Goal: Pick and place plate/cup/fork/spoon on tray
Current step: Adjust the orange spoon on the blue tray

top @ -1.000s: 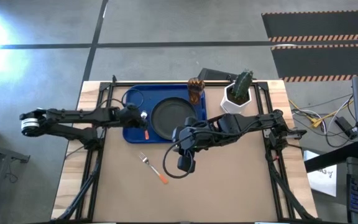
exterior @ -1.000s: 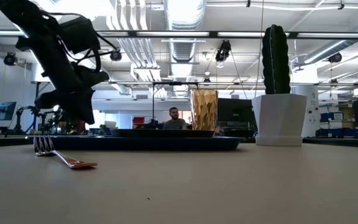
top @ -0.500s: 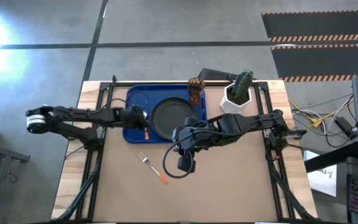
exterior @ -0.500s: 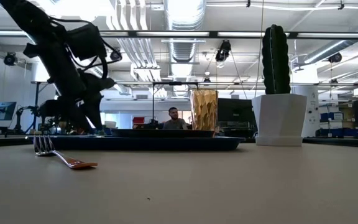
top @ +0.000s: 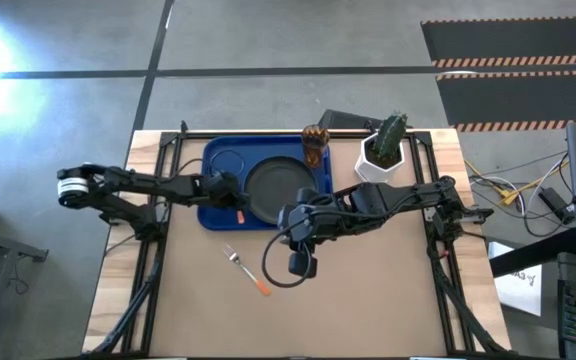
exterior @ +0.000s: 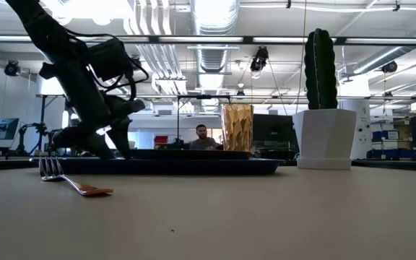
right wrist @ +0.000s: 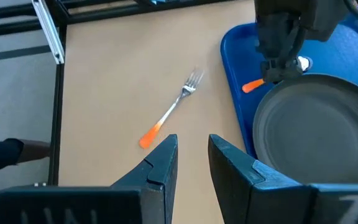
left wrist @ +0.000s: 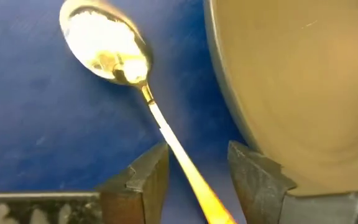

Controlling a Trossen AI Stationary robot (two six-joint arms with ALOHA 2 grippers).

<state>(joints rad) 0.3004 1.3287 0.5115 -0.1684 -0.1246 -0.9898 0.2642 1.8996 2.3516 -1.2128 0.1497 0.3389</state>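
Note:
The blue tray (top: 218, 165) lies at the table's far left with the black plate (top: 273, 190) on its right part. The spoon (left wrist: 107, 46) lies flat on the tray beside the plate, its orange handle (right wrist: 252, 86) toward the near edge. My left gripper (left wrist: 194, 168) is open, low over the tray, with one finger on each side of the spoon's handle and a gap at both sides. The fork (top: 246, 270) lies on the bare table near the tray. The amber cup (top: 315, 145) stands at the tray's far right corner. My right gripper (top: 301, 265) hangs open above the table's middle.
A white pot with a cactus (top: 383, 150) stands at the far right, beside the cup. Black frame rails (top: 158, 260) run along the table's left and right sides. Bare tabletop stretches across the near half around the fork. A person shows far off in the room behind.
My left gripper has moved toward the plate and sunk closer to the tray, and its fingers have spread open. The spoon lies where it was on the tray. My right arm has kept still.

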